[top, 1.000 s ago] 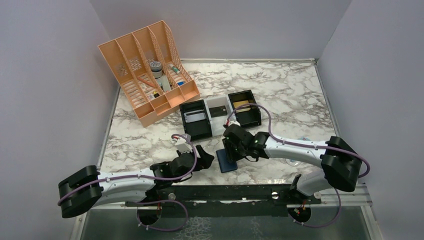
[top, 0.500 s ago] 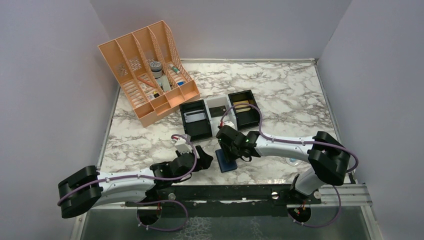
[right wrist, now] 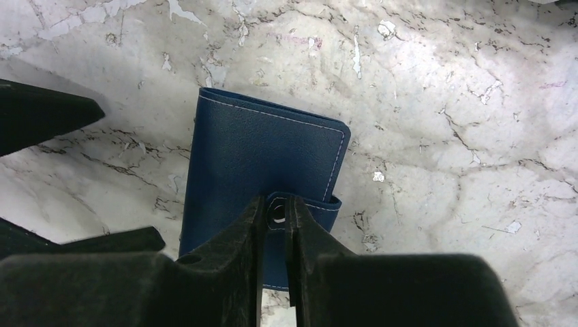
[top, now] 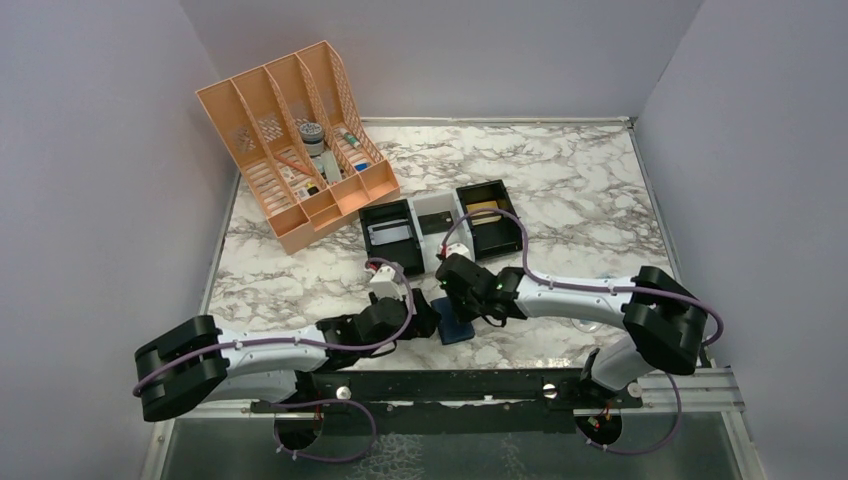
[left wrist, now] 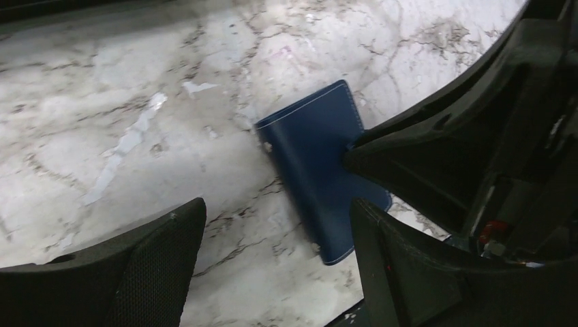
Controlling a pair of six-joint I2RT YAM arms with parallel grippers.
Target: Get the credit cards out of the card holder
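The card holder [top: 456,329] is a navy wallet lying closed on the marble near the front edge. It also shows in the left wrist view [left wrist: 315,160] and the right wrist view [right wrist: 262,146]. My right gripper [right wrist: 276,206] stands over it, shut on its short strap tab [right wrist: 310,206], and shows from above too [top: 460,300]. My left gripper [left wrist: 276,218] is open and empty just left of the wallet, one finger [left wrist: 382,238] near the wallet's edge. In the top view the left gripper [top: 424,318] is beside the wallet. No credit cards show in the closed wallet.
The orange file rack [top: 292,145] stands at the back left. Two black trays [top: 392,238] [top: 490,228] with a white one [top: 435,222] between them sit just behind the grippers; the right tray holds a flat tan thing [top: 483,208]. The black mounting rail [top: 450,385] runs along the front.
My left arm has reached right and forward, bringing its open gripper up beside the wallet. My right gripper has shifted slightly left over the wallet.
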